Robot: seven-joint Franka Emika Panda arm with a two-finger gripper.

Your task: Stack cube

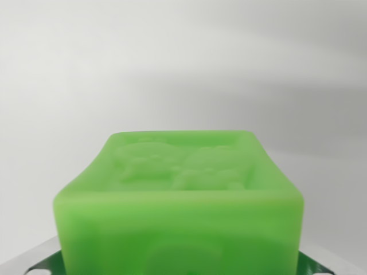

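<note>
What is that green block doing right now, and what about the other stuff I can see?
green cube: upright, embossed face up, filling the lower middle of the wrist view, slightly blurred.
gripper: fingertips partly visible at the bottom corners, on either side of the cube.

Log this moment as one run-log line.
view: wrist | object: soft green cube with embossed top face, close, fills lower frame | gripper: fingertips partly visible at the bottom corners | surroundings: plain white surface | second cube: not seen
</note>
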